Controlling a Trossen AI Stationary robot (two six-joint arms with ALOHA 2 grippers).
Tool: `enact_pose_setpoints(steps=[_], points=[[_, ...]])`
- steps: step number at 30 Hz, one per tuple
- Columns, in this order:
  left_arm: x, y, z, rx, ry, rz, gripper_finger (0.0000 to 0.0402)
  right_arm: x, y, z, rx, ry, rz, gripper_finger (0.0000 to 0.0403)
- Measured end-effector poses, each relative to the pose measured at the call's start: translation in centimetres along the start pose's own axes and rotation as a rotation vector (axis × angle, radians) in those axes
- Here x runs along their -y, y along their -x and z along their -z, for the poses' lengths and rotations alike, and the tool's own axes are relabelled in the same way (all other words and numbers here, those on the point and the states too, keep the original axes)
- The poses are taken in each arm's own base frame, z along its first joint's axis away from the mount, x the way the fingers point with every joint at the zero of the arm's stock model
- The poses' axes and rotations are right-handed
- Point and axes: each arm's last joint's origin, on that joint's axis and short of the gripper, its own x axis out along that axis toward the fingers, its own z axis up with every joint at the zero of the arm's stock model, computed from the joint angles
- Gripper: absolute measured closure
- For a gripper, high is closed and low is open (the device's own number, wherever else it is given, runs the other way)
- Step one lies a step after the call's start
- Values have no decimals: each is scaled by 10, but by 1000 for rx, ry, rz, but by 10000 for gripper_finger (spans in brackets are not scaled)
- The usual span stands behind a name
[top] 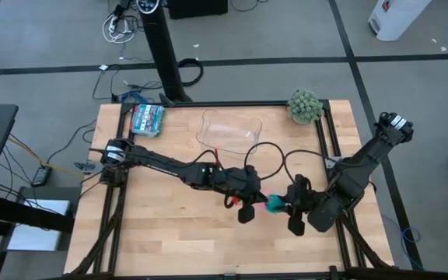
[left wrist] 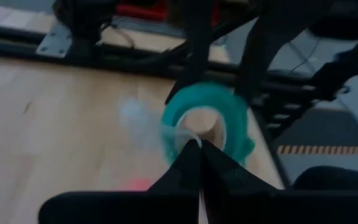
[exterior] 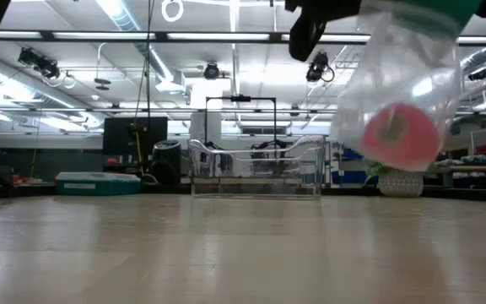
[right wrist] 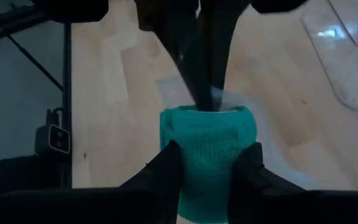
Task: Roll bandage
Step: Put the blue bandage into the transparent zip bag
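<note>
The bandage (top: 274, 204) is a teal roll with a pale hollow core (left wrist: 205, 122), held up over the table's right middle. My right gripper (right wrist: 207, 171) is shut on it. A clear plastic wrap (exterior: 399, 93) hangs below the roll with a round pink thing (exterior: 403, 135) inside, clear of the tabletop. My left gripper (left wrist: 199, 152) comes from the table's left, shut at the roll's open end, where the clear film (left wrist: 185, 134) shows. My left gripper pinches the clear film (left wrist: 188, 135) at the lower rim of the roll's open end, between its shut fingertips. It comes nearly level from the table's left. I cannot tell whether it also has the bandage's rim. The wrap sags loosely below. My right gripper pinches the roll's two curved sides (right wrist: 185, 155) between its fingers (right wrist: 166, 168), at the end away from the left gripper. The fingers slant down from the table's right and lie along the roll. The roll is lifted clear, its open end toward the left gripper.
A clear plastic tray (top: 230, 128) stands at the far middle of the table. A teal-patterned packet (top: 148, 118) lies at the far left and a small green plant (top: 305, 105) at the far right. Bare wood (top: 169, 225) lies near left.
</note>
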Motion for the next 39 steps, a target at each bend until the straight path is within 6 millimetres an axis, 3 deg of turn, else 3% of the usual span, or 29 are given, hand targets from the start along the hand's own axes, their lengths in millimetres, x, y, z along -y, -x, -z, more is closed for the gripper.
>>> enact_pose_setpoints(steps=[6, 10, 15, 21, 26, 32, 39], points=[[-4, -17, 20, -61, -5, -29, 395, 0, -12, 3, -60, -6, 28, 312], [-8, -28, 35, -110, -6, -47, 395, 1, -32, 6, -97, 12, 82, 312], [-18, -26, 37, -132, -19, -182, 395, 5, -58, 8, -123, 52, 172, 312], [-37, -23, 40, -204, -9, -251, 395, 15, -80, 2, -165, 88, 211, 319], [-40, -23, 41, -211, -30, -246, 394, 23, -95, -3, -224, 112, 211, 331], [-40, -21, 37, -204, -58, -244, 393, 31, -94, -4, -210, 180, 300, 348], [-32, -9, 28, -203, -76, -226, 393, 24, -88, 4, -263, 169, 244, 351]])
